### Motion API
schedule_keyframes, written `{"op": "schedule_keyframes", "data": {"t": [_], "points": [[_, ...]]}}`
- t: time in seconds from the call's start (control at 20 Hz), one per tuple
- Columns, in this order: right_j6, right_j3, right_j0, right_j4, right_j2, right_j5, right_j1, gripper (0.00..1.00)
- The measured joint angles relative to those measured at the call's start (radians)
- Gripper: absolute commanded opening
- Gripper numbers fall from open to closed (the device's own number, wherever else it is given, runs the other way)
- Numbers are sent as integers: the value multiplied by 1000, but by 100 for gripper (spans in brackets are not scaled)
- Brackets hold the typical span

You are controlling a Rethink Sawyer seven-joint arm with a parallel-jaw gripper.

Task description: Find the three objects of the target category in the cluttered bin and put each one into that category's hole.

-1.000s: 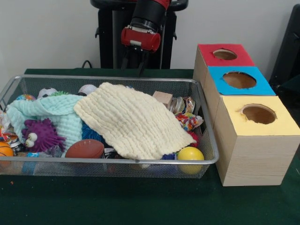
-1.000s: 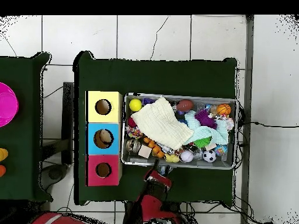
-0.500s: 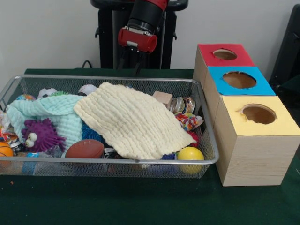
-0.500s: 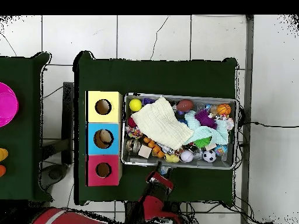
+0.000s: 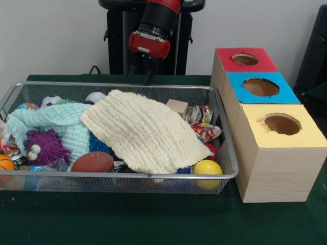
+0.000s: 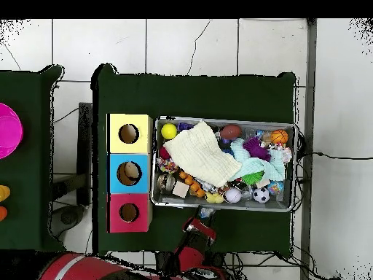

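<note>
The gripper [image 5: 140,76] hangs above the table just behind the far rim of the wire bin [image 5: 225,133], clear of its contents; its two dark fingers [image 5: 149,77] point down with a gap between them and nothing held. In the bin, a cream cloth [image 5: 145,131] lies spread over the middle, partly overlapping a mint cloth [image 5: 56,122]. Around them show a purple spiky toy [image 5: 45,146], a brown football [image 5: 93,162], a yellow ball [image 5: 207,169], a wooden block [image 5: 177,107] and wrapped sweets [image 5: 204,130]. Beside the bin stand three boxes, each with a round hole: yellow box [image 5: 276,153], blue box [image 5: 260,87], red box [image 5: 244,59].
</note>
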Motion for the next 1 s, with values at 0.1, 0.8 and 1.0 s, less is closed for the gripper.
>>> {"op": "schedule_keyframes", "data": {"t": [0.1,0.8,1.0], "points": [[0,0,0,-2,-4,-3,2,100],[0,2,50,-7,-37,-3,30,100],[0,2,60,-28,-49,-3,35,100]]}}
